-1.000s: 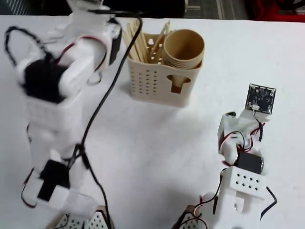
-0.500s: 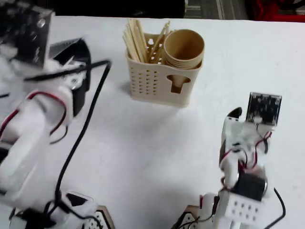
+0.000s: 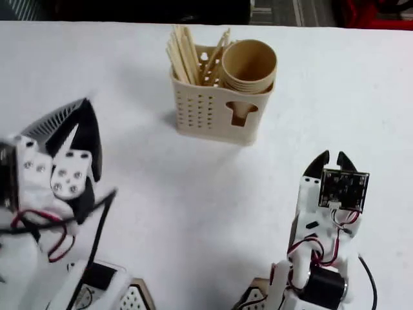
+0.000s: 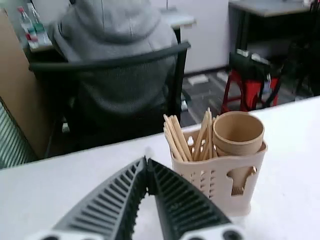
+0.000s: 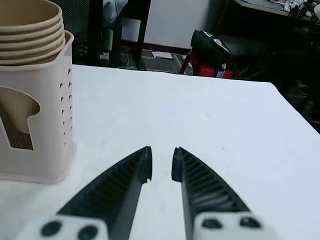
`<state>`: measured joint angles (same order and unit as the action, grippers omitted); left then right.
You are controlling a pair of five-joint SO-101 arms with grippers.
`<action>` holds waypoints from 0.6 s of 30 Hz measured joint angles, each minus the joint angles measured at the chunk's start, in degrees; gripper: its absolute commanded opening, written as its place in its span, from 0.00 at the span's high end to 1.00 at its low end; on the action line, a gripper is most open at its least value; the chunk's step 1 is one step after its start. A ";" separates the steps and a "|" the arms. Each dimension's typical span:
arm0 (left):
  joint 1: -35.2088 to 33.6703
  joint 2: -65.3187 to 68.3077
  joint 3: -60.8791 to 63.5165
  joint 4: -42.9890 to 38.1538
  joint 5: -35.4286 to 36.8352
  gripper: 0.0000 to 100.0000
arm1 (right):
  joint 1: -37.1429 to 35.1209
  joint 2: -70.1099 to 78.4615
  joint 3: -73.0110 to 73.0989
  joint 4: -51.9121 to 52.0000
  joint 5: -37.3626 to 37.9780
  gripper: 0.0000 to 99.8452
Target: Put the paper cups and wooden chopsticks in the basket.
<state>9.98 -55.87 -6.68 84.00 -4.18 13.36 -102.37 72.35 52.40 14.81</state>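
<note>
Basket (image 3: 216, 110): set upright on the table (image 3: 193, 194), well apart from both grippers.
Paper cups (image 3: 249, 64): stacked inside the basket, lower parts hidden by its wall.
Wooden chopsticks (image 3: 184, 55): stood in the basket, beside the cups.
Left gripper (image 4: 147, 167): fingers pressed together, nothing held.
Right gripper (image 5: 161, 162): fingers parted by a narrow gap, nothing held.

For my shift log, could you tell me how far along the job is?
Done: stacked tan paper cups and wooden chopsticks stand in the cream perforated plastic basket. In hand: nothing; left pincer shut and empty, right pincer slightly open, empty. Left: apparently nothing.
</note>
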 measured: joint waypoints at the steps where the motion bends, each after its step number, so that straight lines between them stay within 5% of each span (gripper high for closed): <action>1: 0.00 -2.73 4.22 -2.55 0.00 0.98 | 0.00 -0.62 0.44 0.00 0.00 0.92; 8: 0.00 -19.08 31.12 -14.77 0.00 0.98 | -1.49 -0.35 5.01 0.00 0.00 0.92; 18: -0.09 -36.31 59.16 -20.66 0.00 0.98 | -13.19 0.00 12.75 0.00 0.00 0.92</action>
<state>9.89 -92.18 52.48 63.34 -4.18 0.18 -102.37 85.10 52.40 14.81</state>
